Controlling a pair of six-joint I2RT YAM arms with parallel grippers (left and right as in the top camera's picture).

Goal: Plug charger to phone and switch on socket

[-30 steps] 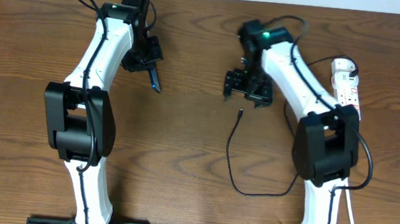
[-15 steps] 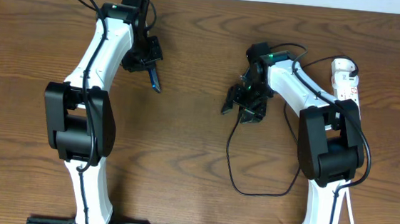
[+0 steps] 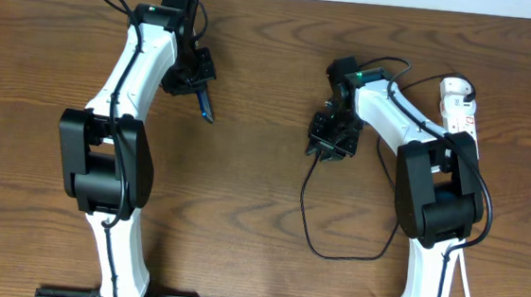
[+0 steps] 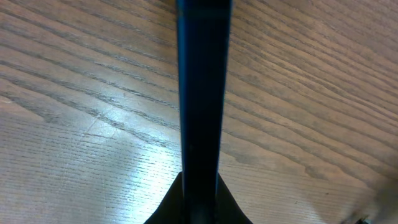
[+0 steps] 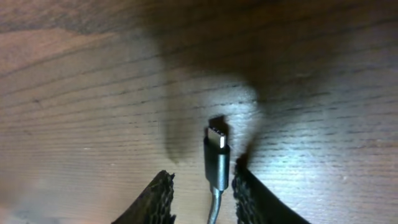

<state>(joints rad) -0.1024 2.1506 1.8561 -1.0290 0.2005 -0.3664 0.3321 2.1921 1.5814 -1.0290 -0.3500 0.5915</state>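
My left gripper (image 3: 195,78) is shut on the phone (image 3: 206,104), holding it edge-on above the table at the back left. In the left wrist view the phone (image 4: 202,93) is a dark blue-black strip rising from between the jaws (image 4: 200,202). My right gripper (image 3: 328,142) is down over the tip of the charger (image 3: 306,209), a thin black cable looping toward the front. In the right wrist view the connector (image 5: 217,155) lies between the pads of the right gripper (image 5: 203,182). It sits close to the right pad (image 5: 245,186), with a gap to the left pad. The socket (image 3: 460,107) lies at the far right.
A white cord (image 3: 465,278) runs from the socket toward the front beside the right arm's base. The charger's loop (image 3: 333,253) lies on the wood in front of the right gripper. Both arm bases stand near the front edge.
My right gripper has moved toward the front and come down over the charger's tip, and its jaws have narrowed around the connector. The left arm and the phone have not moved.
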